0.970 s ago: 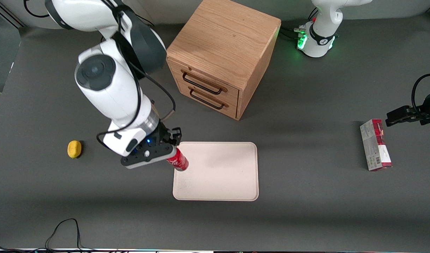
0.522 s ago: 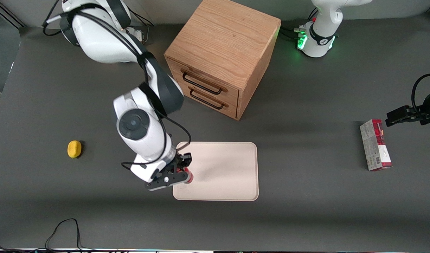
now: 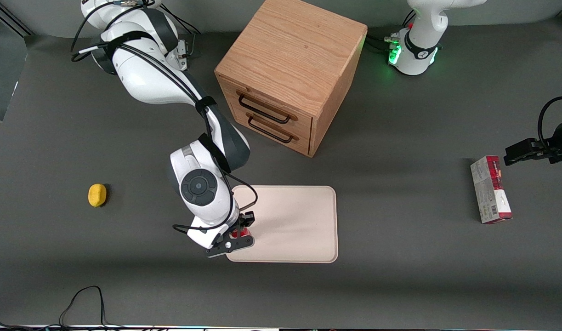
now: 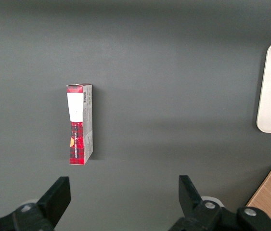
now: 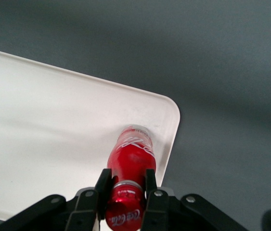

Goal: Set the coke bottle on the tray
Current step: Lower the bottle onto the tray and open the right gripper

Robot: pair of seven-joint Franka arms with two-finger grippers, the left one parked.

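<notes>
Standing up straight, the coke bottle (image 5: 130, 159) has its bottom over a corner of the tray (image 5: 39, 120), the corner nearest the front camera at the working arm's end. From the wrist view I cannot tell if the bottom touches the tray or hangs just above it. The gripper (image 5: 125, 185) is shut tight around the bottle's neck, just under the red cap, with one finger on each side. In the front view the gripper (image 3: 237, 232) covers most of the bottle (image 3: 237, 233), and only a bit of red peeks out.

I think this is the putting-down step (the carrying part looks done). Next, the gripper should open its fingers and lift straight up. The bottle is close to the tray's low rim, so it could tip if its bottom rests on the rim.

Away from the tray, a wooden drawer cabinet (image 3: 290, 78) stands farther from the front camera. A yellow lemon (image 3: 97, 195) lies toward the working arm's end of the table. A red-and-white carton (image 3: 491, 189) lies toward the parked arm's end.
</notes>
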